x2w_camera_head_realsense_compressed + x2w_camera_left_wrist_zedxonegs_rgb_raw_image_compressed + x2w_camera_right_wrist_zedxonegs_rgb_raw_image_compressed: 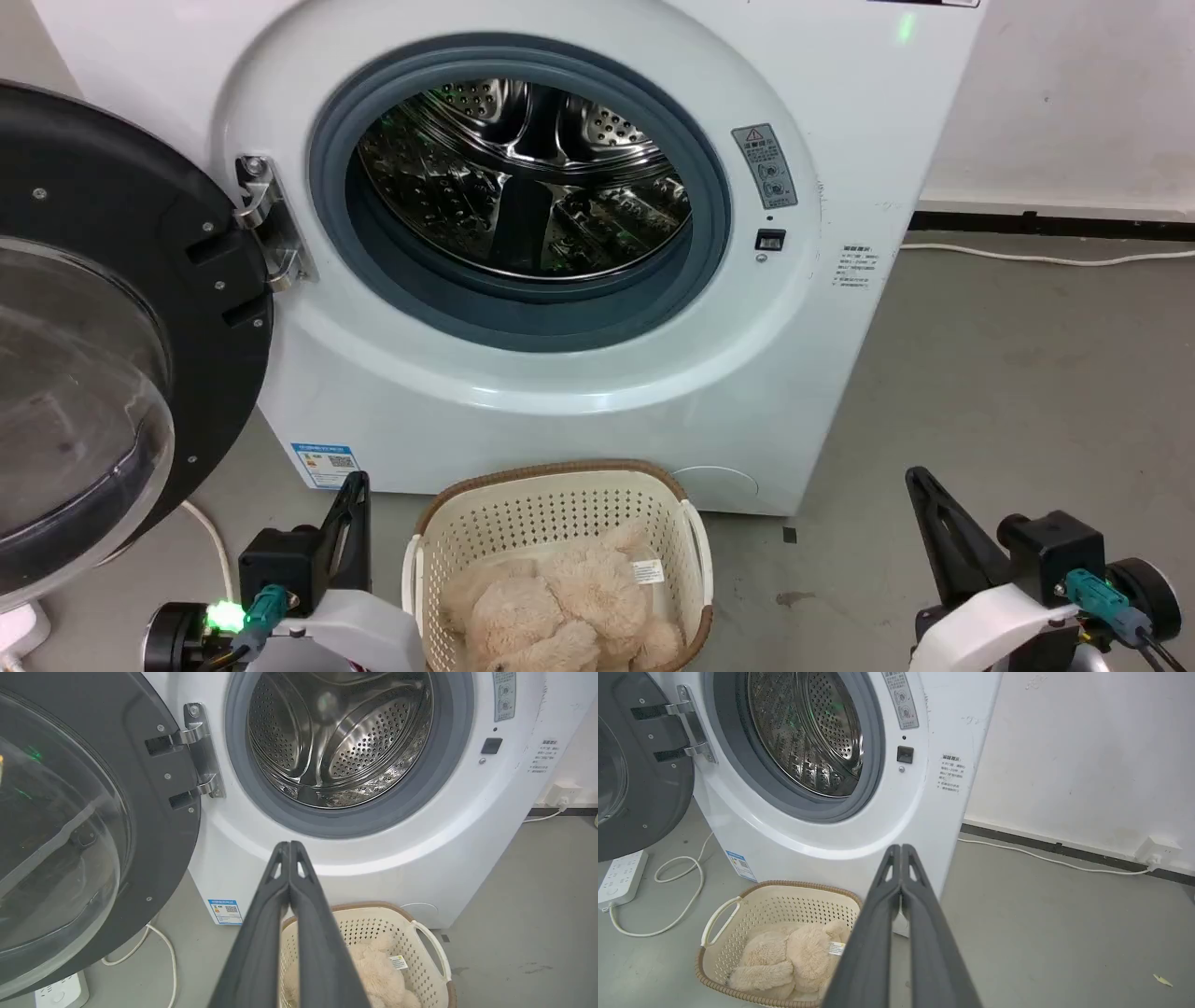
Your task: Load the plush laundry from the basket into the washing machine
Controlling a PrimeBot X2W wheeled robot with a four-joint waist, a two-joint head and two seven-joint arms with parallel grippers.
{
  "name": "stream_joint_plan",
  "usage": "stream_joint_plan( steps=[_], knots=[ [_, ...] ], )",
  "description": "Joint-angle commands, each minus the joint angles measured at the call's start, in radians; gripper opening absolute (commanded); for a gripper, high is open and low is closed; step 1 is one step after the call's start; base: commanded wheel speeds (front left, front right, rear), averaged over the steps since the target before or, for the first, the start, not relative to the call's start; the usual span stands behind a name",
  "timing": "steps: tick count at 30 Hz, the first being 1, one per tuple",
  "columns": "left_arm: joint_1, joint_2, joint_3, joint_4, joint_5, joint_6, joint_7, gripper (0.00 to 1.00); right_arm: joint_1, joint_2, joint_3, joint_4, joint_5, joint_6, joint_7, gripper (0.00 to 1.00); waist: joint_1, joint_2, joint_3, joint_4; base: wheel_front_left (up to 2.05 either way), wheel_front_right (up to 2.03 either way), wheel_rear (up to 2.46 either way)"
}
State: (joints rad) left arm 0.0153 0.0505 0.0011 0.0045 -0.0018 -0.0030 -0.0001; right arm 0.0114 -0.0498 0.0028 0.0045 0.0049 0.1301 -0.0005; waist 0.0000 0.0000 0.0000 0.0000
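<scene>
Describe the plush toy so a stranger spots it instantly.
Start at the large white front-loading washing machine. On the floor before it sits a cream perforated plastic basket; the fluffy cream-beige plush toy lies inside, the only soft, furry thing there.

The washing machine (579, 392) stands at the back of the floor (1008, 392), its door (112, 280) swung out to the left. The basket (551, 469) sits just before it, the plush laundry (560, 607) inside. A power strip (621, 877) lies leftward, under the door.

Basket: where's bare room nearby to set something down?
Bare floor right of the basket, bounded by washing machine and wall. Plush laundry fills most of the basket. Left is crowded: open door, cable, power strip.
</scene>
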Motion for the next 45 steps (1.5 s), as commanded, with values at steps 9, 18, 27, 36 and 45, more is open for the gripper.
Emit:
stream_joint_plan(
  steps=[9,18,27,36,45],
  knots=[
    [-0.015,0.000,-0.001,-0.005,0.002,0.003,0.000,0.00,-0.011,0.000,-0.003,-0.005,-0.005,0.001,0.000,0.00,0.0000,0.0000,0.000,0.000,0.00,0.00,0.00],
    [-0.015,0.000,-0.001,-0.005,0.002,0.003,0.000,0.00,-0.011,0.000,-0.003,-0.005,-0.005,0.001,0.000,0.00,0.0000,0.0000,0.000,0.000,0.00,0.00,0.00],
    [-0.015,0.000,-0.001,-0.005,0.002,0.003,0.000,0.00,-0.011,0.000,-0.003,-0.005,-0.005,0.001,0.000,0.00,0.0000,0.0000,0.000,0.000,0.00,0.00,0.00],
    [-0.015,0.000,-0.001,-0.005,0.002,0.003,0.000,0.00,-0.011,0.000,-0.003,-0.005,-0.005,0.001,0.000,0.00,0.0000,0.0000,0.000,0.000,0.00,0.00,0.00],
    [-0.015,0.000,-0.001,-0.005,0.002,0.003,0.000,0.00,-0.011,0.000,-0.003,-0.005,-0.005,0.001,0.000,0.00,0.0000,0.0000,0.000,0.000,0.00,0.00,0.00]
  ],
)
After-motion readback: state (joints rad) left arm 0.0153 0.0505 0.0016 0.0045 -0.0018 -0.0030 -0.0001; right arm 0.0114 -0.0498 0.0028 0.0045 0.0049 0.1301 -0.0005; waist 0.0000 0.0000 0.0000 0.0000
